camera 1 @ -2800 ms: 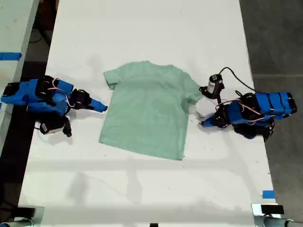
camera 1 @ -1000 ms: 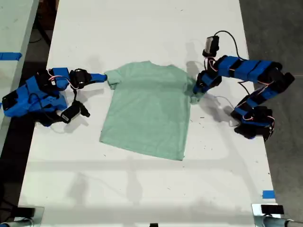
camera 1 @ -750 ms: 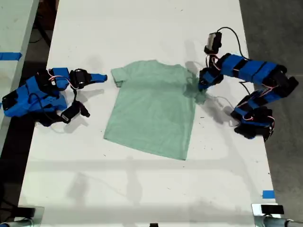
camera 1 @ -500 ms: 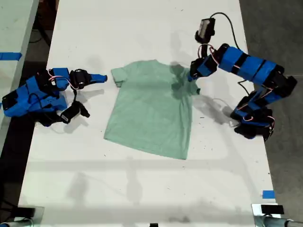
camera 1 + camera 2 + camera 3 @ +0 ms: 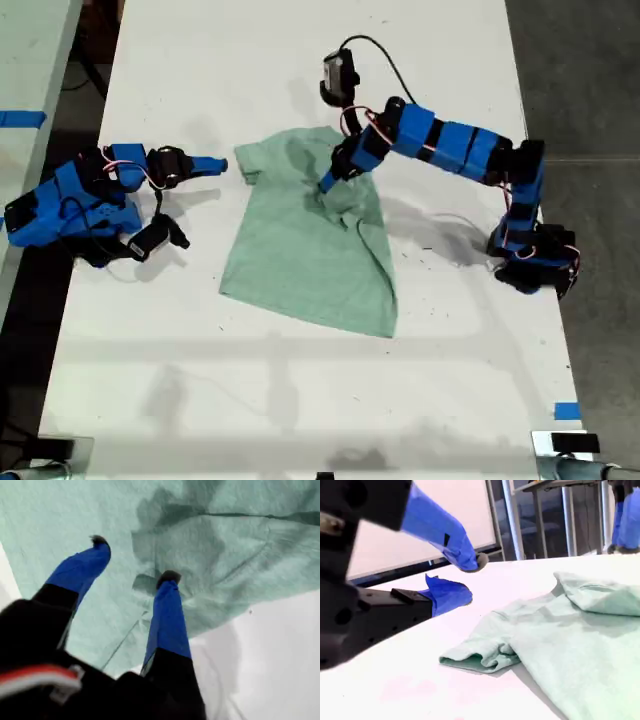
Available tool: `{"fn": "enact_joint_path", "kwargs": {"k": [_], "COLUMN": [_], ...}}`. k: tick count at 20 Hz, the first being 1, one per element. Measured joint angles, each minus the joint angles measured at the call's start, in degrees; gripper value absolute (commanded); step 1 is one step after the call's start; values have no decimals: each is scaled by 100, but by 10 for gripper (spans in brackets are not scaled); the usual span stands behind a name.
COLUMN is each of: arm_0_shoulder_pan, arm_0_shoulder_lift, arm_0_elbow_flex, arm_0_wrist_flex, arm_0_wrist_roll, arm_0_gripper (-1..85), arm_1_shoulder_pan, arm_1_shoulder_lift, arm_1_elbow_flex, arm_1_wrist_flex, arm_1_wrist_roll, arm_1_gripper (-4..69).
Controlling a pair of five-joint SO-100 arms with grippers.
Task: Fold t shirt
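- T shirt (image 5: 305,255) lies on the white table (image 5: 300,60), about mid-table in the exterior view, collar end toward the far edge.
- Side of the shirt on the exterior view's right is pulled in over the body; fabric bunched and creased near the collar. Other side is flat, with its sleeve (image 5: 480,655) curled at the hem, resting on the table.
- First gripper (image 5: 328,184): arm stretched from the exterior view's right out over the upper part of the shirt. First wrist view (image 5: 132,560) shows the blue fingers (image 5: 167,615) spread apart above the cloth, one tip at a raised fold. Cannot tell whether any fabric is caught on that tip; nothing is clamped between the fingers.
- Second gripper (image 5: 215,163): low on the table at the exterior view's left, tip just beside the curled sleeve, not touching. Second wrist view (image 5: 465,577) shows its fingers apart, nothing between them.
- Blue tape piece (image 5: 566,410) on the table near the corner at the exterior view's lower right.
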Motion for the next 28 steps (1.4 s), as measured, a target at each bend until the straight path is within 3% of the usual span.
{"fn": "enact_joint_path", "kwargs": {"k": [1, 3, 4, 12, 15, 17, 21, 28], "arm_0_shoulder_pan": [0, 0, 0, -62, -97, -167, -185, -185], "arm_0_shoulder_lift": [0, 0, 0, 0, 0, 0, 0, 0], "arm_0_elbow_flex": [0, 0, 0, 0, 0, 0, 0, 0], "arm_0_wrist_flex": [9, 9, 9, 97, 220, 299, 343, 360], "arm_0_wrist_roll": [0, 0, -26, -316, -510, -721, -809, -861], "arm_0_gripper": [79, 84, 81, 1, 37, 26, 15, 2], "arm_1_shoulder_pan": [105, 246, 246, -290, -369, -290, 466, 598], "arm_1_shoulder_lift": [360, 1389, 2013, 9264, 12173, 12472, 12665, 12683], "arm_1_elbow_flex": [62, 589, 1143, 8394, 10995, 12059, 12375, 12393], "arm_1_wrist_flex": [167, 360, 360, -826, -773, -800, -765, -765], "arm_1_wrist_roll": [0, 9, 97, 1046, 1151, 1415, 1767, 1881], "arm_1_gripper": [232, 36, 16, 16, 30, 21, 22, 18]}}
